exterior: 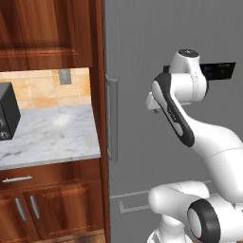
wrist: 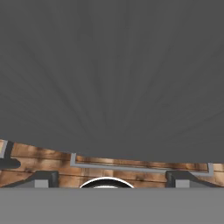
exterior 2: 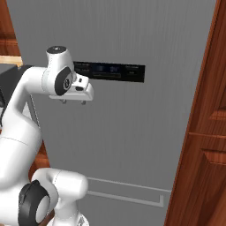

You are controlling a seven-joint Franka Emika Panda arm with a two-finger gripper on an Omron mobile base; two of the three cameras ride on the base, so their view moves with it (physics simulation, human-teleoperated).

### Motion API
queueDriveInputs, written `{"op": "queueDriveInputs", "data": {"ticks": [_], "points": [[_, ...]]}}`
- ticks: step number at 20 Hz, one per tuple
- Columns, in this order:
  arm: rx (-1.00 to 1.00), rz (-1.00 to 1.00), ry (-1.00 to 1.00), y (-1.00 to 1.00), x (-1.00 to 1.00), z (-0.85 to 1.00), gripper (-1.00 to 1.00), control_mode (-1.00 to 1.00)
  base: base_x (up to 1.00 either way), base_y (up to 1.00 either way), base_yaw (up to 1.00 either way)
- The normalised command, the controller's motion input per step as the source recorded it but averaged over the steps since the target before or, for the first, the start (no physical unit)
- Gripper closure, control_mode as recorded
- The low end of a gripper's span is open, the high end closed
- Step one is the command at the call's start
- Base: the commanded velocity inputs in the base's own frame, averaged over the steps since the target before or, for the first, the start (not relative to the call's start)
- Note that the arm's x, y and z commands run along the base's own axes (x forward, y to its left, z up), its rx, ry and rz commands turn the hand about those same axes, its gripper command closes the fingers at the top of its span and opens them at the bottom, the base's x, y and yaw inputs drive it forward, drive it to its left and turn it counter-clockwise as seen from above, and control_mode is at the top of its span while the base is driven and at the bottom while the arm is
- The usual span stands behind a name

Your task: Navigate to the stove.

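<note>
The robot faces a tall grey refrigerator (exterior: 142, 47) with a dark display panel (exterior 2: 114, 72) and a vertical door handle (exterior: 112, 118), framed by wood panels on both sides. Left of it runs a marble counter (exterior: 52, 133) over wood cabinets (exterior: 52, 209), with tan tile backsplash, a wall outlet (exterior: 64, 76) and a black boxy appliance (exterior: 8, 111) at the edge; no stove is visible. The gripper (exterior 2: 73, 102) hangs just before the refrigerator door, its fingertips (wrist: 41, 179) set wide apart, holding nothing.

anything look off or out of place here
Nothing stands out. The grey fridge door is shut, its handle straight and its dark display panel level. The marble counter shows no spills, and the wood cabinets below are closed. The gripper is held up before the fridge door, holding nothing.
</note>
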Motion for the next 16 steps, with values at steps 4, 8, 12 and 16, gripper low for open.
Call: {"op": "queueDriveInputs", "data": {"ticks": [4,8,12,16], "points": [[0.00,0.00,0.00,0.00,0.00,0.00,-1.00,1.00,-0.39,0.00,0.00],[0.00,0.00,0.00,0.00,0.00,0.00,-1.00,1.00,-0.31,0.00,0.00],[0.00,0.00,0.00,0.00,0.00,0.00,-1.00,1.00,-0.01,0.00,0.00],[0.00,0.00,0.00,0.00,0.00,0.00,-1.00,1.00,-0.01,0.16,0.12]]}}
